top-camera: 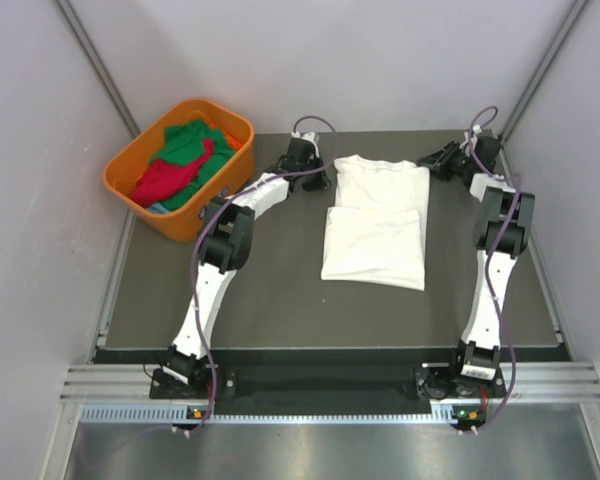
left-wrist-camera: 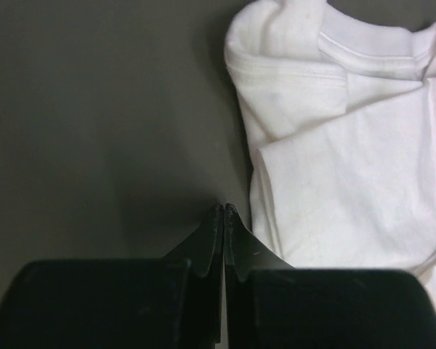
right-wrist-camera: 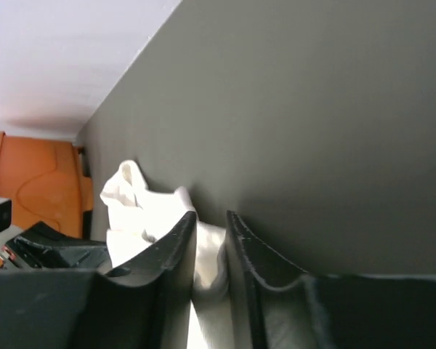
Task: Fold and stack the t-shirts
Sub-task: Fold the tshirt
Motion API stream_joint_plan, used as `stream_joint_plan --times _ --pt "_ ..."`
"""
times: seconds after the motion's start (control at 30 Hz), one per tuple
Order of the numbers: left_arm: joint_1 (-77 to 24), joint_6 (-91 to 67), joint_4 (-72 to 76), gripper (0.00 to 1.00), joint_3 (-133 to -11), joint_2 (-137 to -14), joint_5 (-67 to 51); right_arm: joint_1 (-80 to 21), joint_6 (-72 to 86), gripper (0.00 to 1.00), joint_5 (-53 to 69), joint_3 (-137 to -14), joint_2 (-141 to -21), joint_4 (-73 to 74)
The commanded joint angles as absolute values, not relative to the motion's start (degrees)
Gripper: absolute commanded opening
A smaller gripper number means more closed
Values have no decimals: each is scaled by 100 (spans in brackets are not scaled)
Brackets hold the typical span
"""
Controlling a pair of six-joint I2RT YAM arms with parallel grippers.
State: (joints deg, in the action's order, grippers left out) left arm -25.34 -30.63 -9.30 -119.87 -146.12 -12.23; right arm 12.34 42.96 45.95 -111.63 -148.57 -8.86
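A white t-shirt (top-camera: 375, 225) lies flat on the dark table, its lower half folded up over the middle. No red chest print shows. My left gripper (top-camera: 320, 165) is at the shirt's far left shoulder. In the left wrist view the left gripper (left-wrist-camera: 224, 209) is shut on nothing, just beside the shirt's (left-wrist-camera: 349, 160) left edge. My right gripper (top-camera: 438, 160) is at the far right shoulder. In the right wrist view the right gripper (right-wrist-camera: 211, 218) is closing on a fold of the white cloth (right-wrist-camera: 142, 211). Green (top-camera: 190, 140) and red (top-camera: 165, 178) t-shirts lie bunched in the basket.
An orange plastic basket (top-camera: 180, 222) stands on the table's far left corner; it also shows in the right wrist view (right-wrist-camera: 36, 182). Pale walls close in on the left, right and far sides. A metal rail runs along the near edge by the arm bases.
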Motion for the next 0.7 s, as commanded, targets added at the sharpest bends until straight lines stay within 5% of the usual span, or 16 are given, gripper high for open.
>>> stream_joint_plan --times 0.0,0.17,0.37,0.53,0.67 --pt "-2356 -3023 -1037 0 -11699 -14300 -528 1055 4605 22 4369 -11680 -15081 -1389" --pt "-2303 -3085 -1028 0 -11716 -14309 -580 844 4667 3 4280 -12294 -15468 -1397" --pt "-2303 -3120 -976 0 -11698 -14221 -633 773 4500 0 4000 -12498 -15583 -1380" --pt "-2303 -3050 -975 0 -11716 -14045 -826 957 4474 27 3674 -12638 -15583 -1275" --pt "-2303 -2953 -1124 0 -11725 -13782 -1019 1239 4447 36 3674 -12841 -15382 -854"
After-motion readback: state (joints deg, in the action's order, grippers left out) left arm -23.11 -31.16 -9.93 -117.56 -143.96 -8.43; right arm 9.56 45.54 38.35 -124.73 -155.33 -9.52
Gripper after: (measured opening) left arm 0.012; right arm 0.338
